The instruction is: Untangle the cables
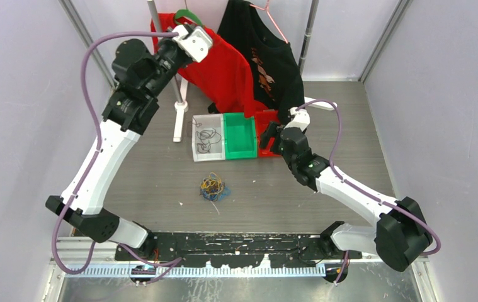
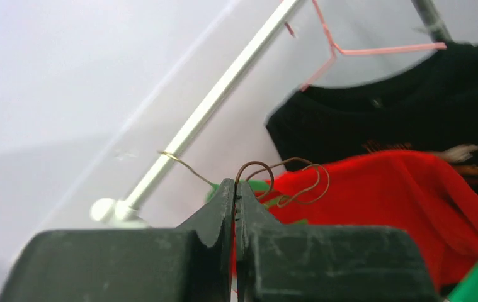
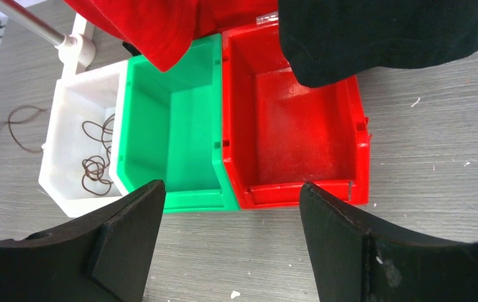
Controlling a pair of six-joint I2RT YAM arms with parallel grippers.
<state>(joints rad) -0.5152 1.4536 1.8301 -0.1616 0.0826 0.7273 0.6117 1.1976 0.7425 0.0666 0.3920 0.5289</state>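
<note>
The cables (image 1: 212,187), a small knot of yellow, blue and black strands, lie on the counter (image 1: 324,182) about midway between its left and right edges and toward the near edge. They are just in front of the white bin (image 3: 75,100). Neither tool touches this clump.

The left tool (image 2: 236,189) is raised high over the far left corner, well apart from the clump. Its jaws are pressed together, and a thin brown strand (image 2: 290,182) comes out at their tips. The strand curls into loose loops to the right of the tips, in front of the red shirt (image 2: 400,189). The fine length to the left of the tips is the hook of a green hanger, hooked over the white rod (image 2: 223,94). A black shirt (image 2: 412,100) hangs behind the red one.

The right tool (image 3: 231,187) hangs with its jaws wide apart and nothing between them. It is over the red bin (image 3: 299,119), to the right of the clump and farther back. The three bins stand side by side touching, white on the left, green in the middle, red on the right. Several dark looped wires (image 3: 97,170) lie inside the white bin. One more loose wire (image 3: 19,126) hangs in the air just left of that bin.
</note>
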